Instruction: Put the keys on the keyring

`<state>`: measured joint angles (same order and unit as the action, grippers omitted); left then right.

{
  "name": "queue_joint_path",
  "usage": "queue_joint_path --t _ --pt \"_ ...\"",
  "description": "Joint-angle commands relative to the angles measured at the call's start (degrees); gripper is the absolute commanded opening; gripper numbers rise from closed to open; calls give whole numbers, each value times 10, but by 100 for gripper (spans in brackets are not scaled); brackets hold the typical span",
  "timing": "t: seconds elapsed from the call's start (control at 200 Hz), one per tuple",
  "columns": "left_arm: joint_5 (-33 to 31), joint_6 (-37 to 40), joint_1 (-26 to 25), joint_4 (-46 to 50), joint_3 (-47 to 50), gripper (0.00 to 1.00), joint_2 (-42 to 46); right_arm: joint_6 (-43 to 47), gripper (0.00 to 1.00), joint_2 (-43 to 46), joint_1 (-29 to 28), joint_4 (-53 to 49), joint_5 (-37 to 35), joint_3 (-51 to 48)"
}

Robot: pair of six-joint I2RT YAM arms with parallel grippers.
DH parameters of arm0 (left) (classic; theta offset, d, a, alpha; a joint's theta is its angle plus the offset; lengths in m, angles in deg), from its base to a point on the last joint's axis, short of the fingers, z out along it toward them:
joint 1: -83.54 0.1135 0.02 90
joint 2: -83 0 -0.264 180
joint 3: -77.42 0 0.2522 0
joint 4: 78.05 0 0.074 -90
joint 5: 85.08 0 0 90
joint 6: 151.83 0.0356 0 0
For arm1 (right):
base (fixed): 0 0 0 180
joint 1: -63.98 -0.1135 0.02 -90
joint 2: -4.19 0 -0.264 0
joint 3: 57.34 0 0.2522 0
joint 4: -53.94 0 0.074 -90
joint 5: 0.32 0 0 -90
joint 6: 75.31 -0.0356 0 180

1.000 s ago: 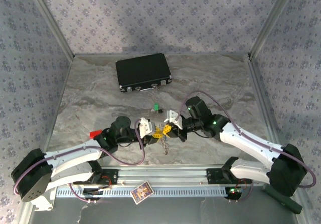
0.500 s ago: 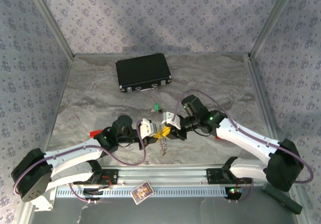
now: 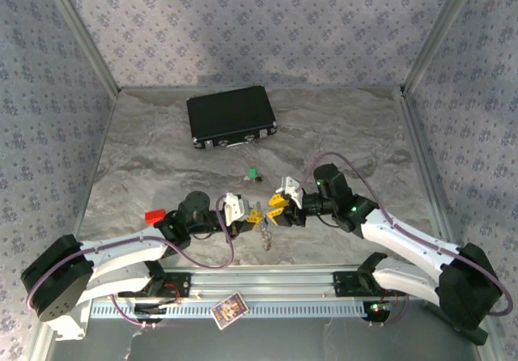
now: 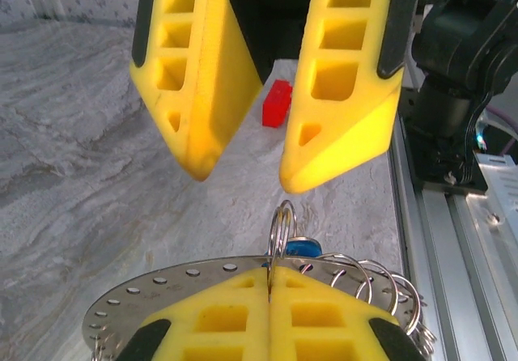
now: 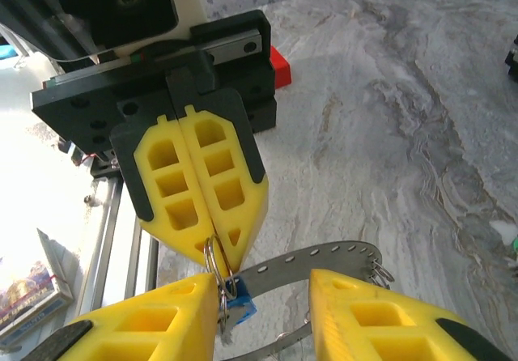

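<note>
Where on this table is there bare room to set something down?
Widest bare marble: the back right, from the black case across to the right wall. Also open: the left strip between the case and the red block. Crowded: front centre, where the left gripper and right gripper meet at the keyring, with the green key just behind.

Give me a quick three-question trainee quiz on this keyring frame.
1. True or false: the left gripper is shut on the keyring.
2. The green key lies: A) on the table; B) on the keyring; C) in the left gripper.
3. Short answer: right gripper, jaws open or shut?
Key: 1 true; 2 A; 3 open.
</note>
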<state>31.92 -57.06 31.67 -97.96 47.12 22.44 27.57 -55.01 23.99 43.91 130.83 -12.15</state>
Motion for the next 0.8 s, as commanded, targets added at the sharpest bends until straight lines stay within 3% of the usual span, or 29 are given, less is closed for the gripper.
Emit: queue_joint_path --t 0.0,0.265,0.45,0.49,0.61,0.795 --pt "3 -12 -2 -61 0 0 2 -16 35 -8 0 22 26 7" --pt "0 -14 -2 -64 6 0 9 -17 31 -25 -6 23 42 11" --pt "-2 -23 -2 -73 8 0 10 -16 5 -32 -8 19 46 20" --pt "-9 -25 -2 -71 7 6 12 -11 0 -35 -9 7 45 26" --pt "-34 -18 -2 -25 -5 31 27 10 0 -40 -10 -42 40 49" --pt "-55 12 -2 107 -33 33 52 92 0 -52 -12 -183 -11 104"
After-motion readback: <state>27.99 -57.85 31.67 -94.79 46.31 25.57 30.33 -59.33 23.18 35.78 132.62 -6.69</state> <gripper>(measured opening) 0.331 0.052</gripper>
